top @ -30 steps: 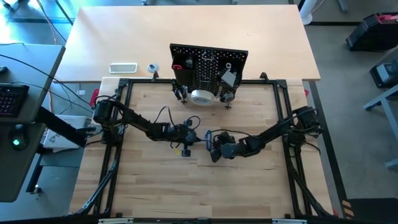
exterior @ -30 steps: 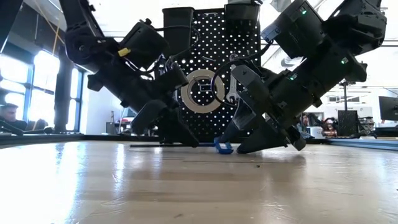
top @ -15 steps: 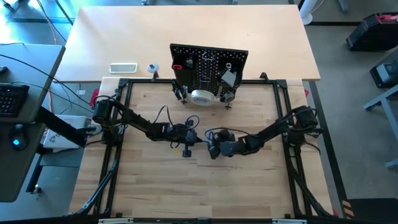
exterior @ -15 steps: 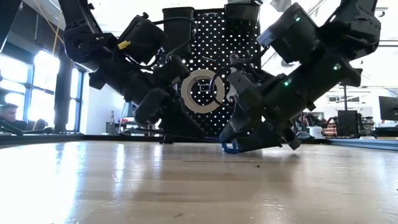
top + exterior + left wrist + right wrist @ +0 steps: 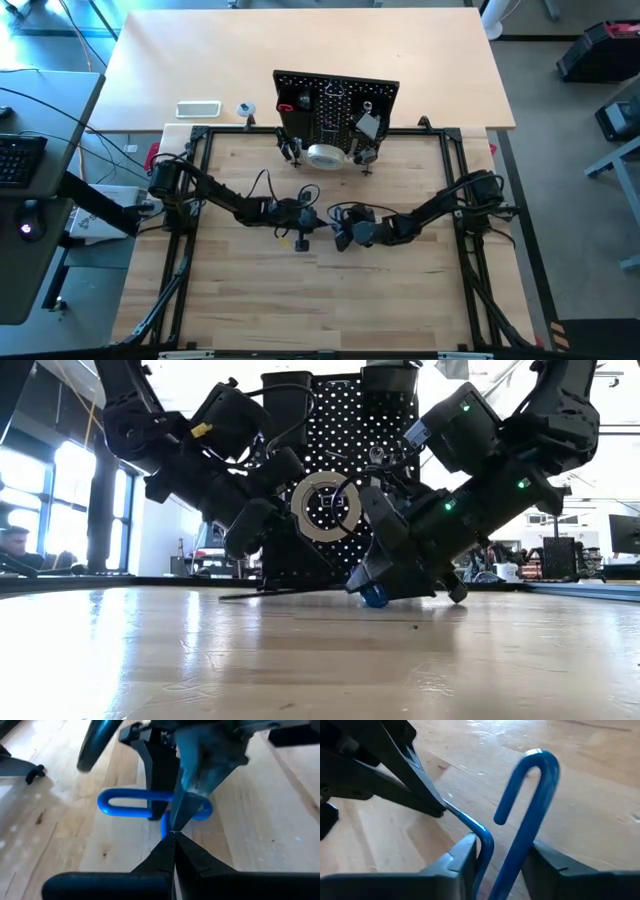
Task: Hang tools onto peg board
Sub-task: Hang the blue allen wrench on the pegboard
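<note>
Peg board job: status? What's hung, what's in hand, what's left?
Done: the peg board already carries a tape roll and other items too small to name.
In hand: the blue hex key lies mid-table. The left gripper is shut on its shaft; the right gripper straddles the handle loop, whether gripping I cannot tell.
Left: lifting the key and hanging it on the board.
</note>
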